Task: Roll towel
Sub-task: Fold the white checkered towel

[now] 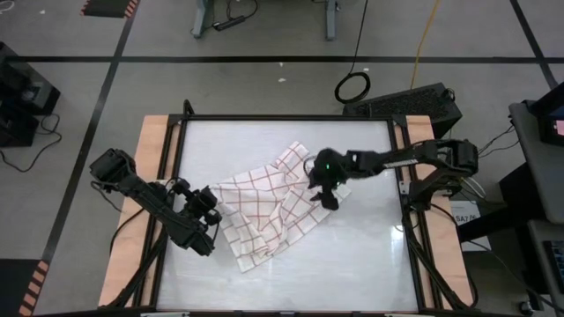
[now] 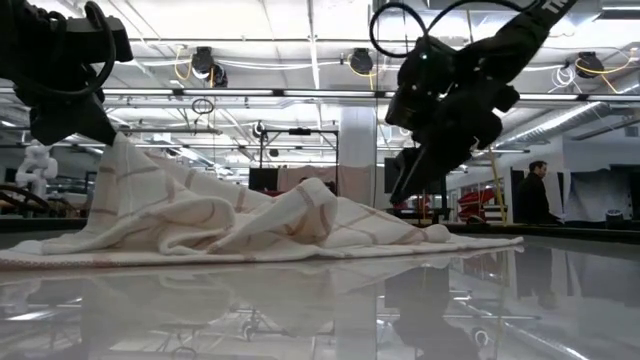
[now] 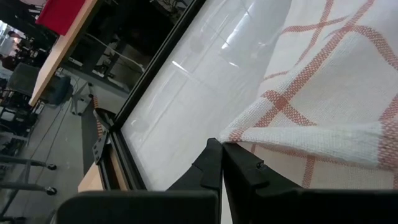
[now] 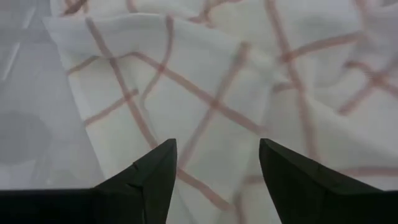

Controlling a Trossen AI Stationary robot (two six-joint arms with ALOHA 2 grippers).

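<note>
The towel (image 1: 264, 211), white with thin red-brown grid lines, lies crumpled in folds at the middle of the table. My left gripper (image 1: 214, 204) is at its left side, shut on the cloth and holding that part raised (image 2: 118, 150). The rest rests on the glossy tabletop (image 2: 250, 228). My right gripper (image 1: 328, 199) hangs open, slanting down over the towel's right part (image 4: 217, 81). In the low view its fingers (image 2: 408, 188) stand a little above the cloth and touch nothing. My left gripper (image 3: 222, 150) pinches the towel's hemmed edge (image 3: 239, 133) between its two shut fingers, at their free ends. The fingers come from the table's left side, slanting down. The held part is lifted off the table, and the cloth slopes down from it onto the tabletop.
The white tabletop has a black frame (image 1: 179, 167) and wooden side strips (image 1: 152, 158). Bare surface lies toward the far edge (image 1: 256, 141) and near edge (image 1: 335, 273). A person (image 2: 530, 195) stands in the room far behind the table.
</note>
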